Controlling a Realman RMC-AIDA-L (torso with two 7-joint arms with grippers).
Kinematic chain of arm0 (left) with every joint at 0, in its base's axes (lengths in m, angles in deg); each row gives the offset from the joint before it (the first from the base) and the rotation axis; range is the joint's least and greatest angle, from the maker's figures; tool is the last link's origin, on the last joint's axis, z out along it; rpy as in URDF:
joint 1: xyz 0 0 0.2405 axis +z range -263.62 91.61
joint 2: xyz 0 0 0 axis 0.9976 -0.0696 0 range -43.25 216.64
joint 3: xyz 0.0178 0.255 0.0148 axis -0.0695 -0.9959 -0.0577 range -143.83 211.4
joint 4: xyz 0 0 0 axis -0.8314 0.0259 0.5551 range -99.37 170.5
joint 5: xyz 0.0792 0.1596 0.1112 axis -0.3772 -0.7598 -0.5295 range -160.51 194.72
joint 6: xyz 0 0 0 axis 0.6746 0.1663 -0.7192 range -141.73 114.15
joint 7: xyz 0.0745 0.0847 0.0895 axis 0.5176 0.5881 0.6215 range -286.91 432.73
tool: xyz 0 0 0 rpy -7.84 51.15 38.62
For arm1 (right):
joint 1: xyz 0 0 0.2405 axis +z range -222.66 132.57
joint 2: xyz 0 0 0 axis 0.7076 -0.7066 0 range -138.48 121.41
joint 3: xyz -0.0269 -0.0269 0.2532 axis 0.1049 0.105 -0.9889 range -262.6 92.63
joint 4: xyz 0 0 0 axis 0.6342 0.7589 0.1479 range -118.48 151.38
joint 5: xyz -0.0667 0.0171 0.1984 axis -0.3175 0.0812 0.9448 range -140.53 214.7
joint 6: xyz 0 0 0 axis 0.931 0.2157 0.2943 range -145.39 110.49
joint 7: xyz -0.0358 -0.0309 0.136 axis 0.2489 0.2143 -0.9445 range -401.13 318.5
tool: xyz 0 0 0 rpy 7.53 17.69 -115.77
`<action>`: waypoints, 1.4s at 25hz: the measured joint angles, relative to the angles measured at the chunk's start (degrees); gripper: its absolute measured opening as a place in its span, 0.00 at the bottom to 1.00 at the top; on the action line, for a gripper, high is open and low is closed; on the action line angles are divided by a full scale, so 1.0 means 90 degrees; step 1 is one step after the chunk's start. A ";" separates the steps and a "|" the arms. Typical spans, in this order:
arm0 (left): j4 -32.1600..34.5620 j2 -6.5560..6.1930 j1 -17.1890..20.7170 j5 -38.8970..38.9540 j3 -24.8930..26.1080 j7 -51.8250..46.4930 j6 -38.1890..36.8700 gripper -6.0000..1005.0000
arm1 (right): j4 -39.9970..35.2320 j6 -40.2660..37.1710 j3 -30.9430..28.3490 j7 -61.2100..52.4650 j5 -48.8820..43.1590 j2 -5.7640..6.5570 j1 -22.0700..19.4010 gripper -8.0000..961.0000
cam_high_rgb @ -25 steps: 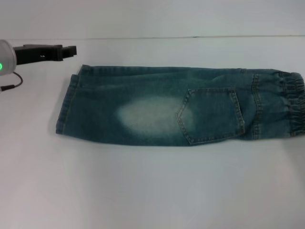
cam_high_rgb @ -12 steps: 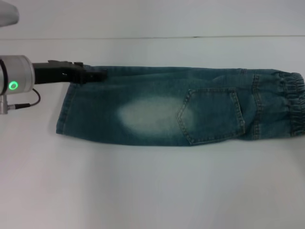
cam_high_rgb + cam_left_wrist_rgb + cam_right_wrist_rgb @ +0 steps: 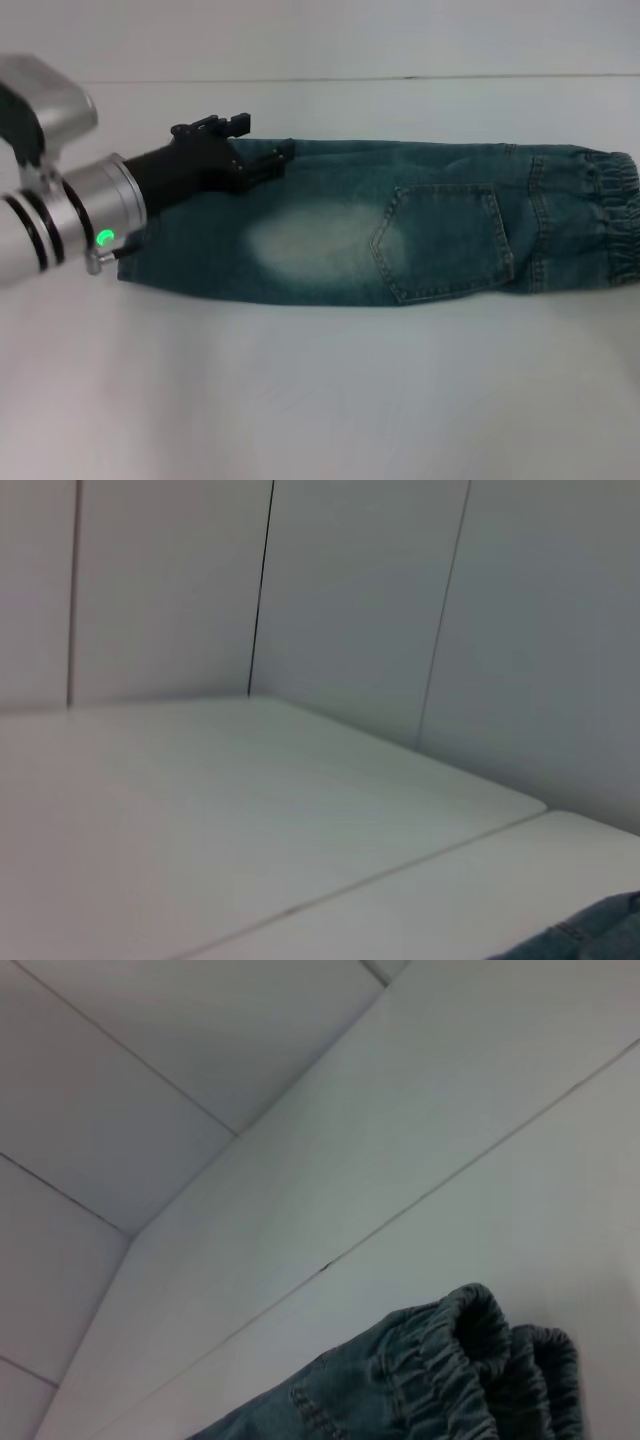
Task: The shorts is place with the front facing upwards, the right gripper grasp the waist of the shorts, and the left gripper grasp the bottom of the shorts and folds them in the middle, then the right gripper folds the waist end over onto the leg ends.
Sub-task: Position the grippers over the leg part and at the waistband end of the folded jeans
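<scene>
The blue denim shorts [image 3: 400, 230] lie flat across the white table, doubled lengthwise, with a back pocket and a pale faded patch facing up. The gathered waist [image 3: 615, 215] is at the right end and also fills the lower part of the right wrist view [image 3: 480, 1360]. The leg ends [image 3: 135, 255] are at the left. My left gripper [image 3: 262, 140], black on a silver wrist, reaches over the far left corner of the shorts, open with nothing between its fingers. A scrap of denim [image 3: 590, 935] shows in the left wrist view. The right gripper is out of view.
The white table [image 3: 320, 400] stretches in front of the shorts. A seam line in the table [image 3: 400, 78] runs along behind them, with a pale wall beyond it.
The left arm has swung in from the far left, moving right and nearer, so its gripper is now above the leg end of the shorts. The shorts have not moved.
</scene>
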State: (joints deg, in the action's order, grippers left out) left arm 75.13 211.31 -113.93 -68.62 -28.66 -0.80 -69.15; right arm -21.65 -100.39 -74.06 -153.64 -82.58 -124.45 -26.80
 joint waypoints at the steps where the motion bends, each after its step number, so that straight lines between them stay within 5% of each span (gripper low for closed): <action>1: -0.0297 0.0000 -0.0015 0.0454 -0.0055 0.0615 0.0013 0.82 | -0.0002 0.0011 0.0019 0.0005 -0.0003 -0.0002 -0.0001 0.94; 5: -0.1459 0.0002 -0.0137 0.2373 -0.0363 0.2960 0.0005 0.68 | -0.0036 0.0116 0.0036 0.0016 -0.0012 -0.0002 0.0012 0.94; 14: -0.2203 0.0002 -0.0263 0.3639 -0.0808 0.4211 0.0056 0.27 | -0.0032 0.0998 0.0774 0.0030 -0.0016 -0.0067 0.0337 0.93; 28: -0.2350 0.0002 -0.0298 0.3774 -0.0978 0.4261 0.0055 0.01 | 0.0025 0.1532 0.1283 -0.0025 -0.0015 -0.0011 0.0591 0.93; 35: -0.2423 0.0002 -0.0327 0.3819 -0.0990 0.4255 0.0056 0.01 | 0.0036 0.1542 0.1643 -0.0220 -0.0023 -0.0017 0.0735 0.93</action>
State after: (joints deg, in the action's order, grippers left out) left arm 53.32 211.32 -116.87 -34.25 -37.57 37.49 -68.65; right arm -21.32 -86.52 -59.28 -155.61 -82.78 -124.60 -20.18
